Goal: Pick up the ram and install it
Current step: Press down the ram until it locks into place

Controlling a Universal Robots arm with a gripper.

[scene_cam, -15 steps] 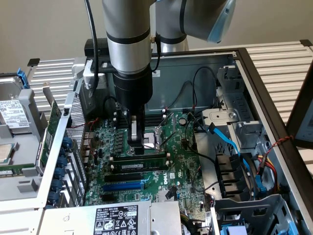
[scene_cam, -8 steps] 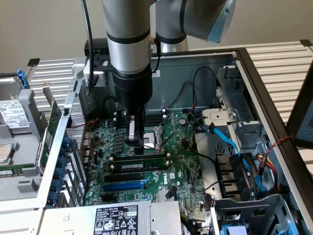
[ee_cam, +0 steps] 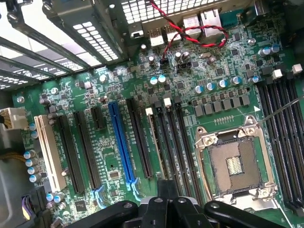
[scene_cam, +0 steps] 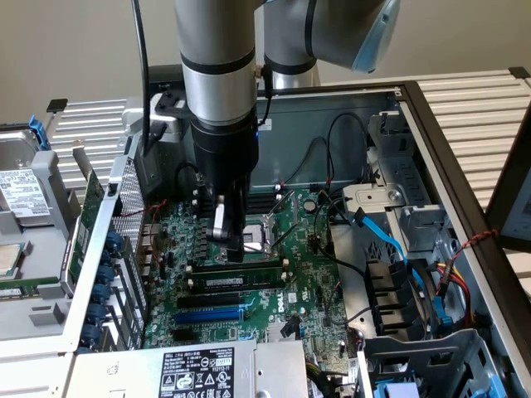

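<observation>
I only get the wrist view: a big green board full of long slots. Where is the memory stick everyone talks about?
Observer: In the exterior view, the ram stands on edge next to the processor socket, with its white label facing the camera.
Operator: And where is the gripper?
Observer: The gripper hangs just above that stick, near the middle of its length. I cannot tell if they touch.
Operator: What is around the board?
Observer: An open computer case, with a blue cable running down on the exterior view's right.
</observation>
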